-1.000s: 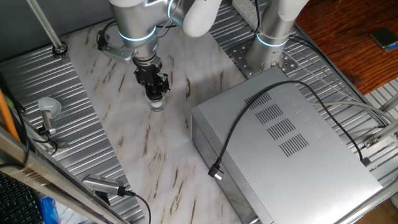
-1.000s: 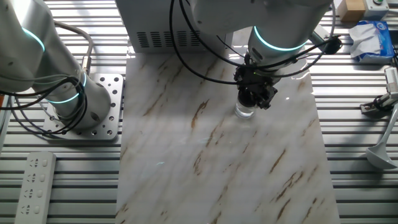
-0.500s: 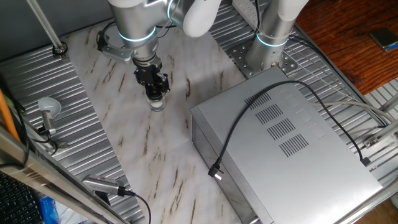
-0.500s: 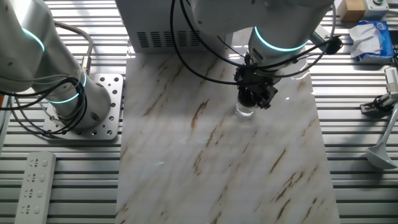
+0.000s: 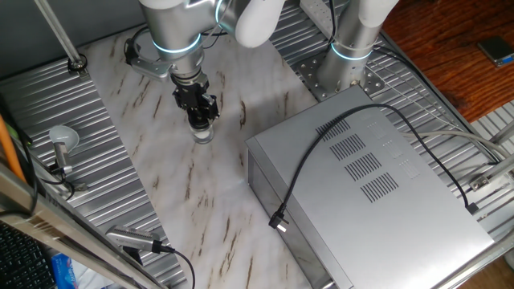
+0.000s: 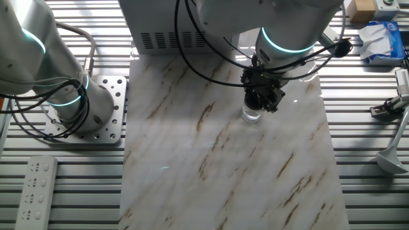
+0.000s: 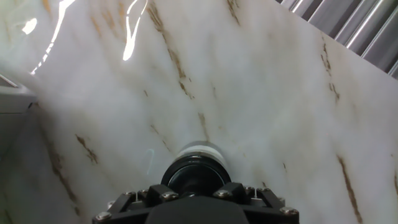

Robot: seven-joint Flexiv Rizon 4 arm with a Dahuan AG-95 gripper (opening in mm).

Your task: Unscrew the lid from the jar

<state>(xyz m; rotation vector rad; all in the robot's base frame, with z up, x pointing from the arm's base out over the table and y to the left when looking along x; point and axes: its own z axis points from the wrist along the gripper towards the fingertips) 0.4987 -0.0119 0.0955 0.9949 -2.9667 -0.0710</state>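
Between the jaws [image 6: 261,102] sits the lid [image 7: 194,175], a small dark round cap with a paler centre, and the jaws close narrowly on its sides; the hand view shows it right at the black fingertip block, though the contact itself is hidden. Beneath the lid stands the jar [image 6: 252,115], a tiny clear cylinder upright on the marble-patterned counter [image 6: 211,166], its see-through wall showing just below the black jaws in both fixed views [image 5: 203,133]. Above, the arm [image 5: 173,32] holds still over the jar. Off to one side lies a large grey metal box [image 5: 369,193] with a black cable [image 5: 321,160] draped over its top, well apart from the jar. Near the counter's far edge, on the ribbed metal, is a ladle with a round, pale bowl.
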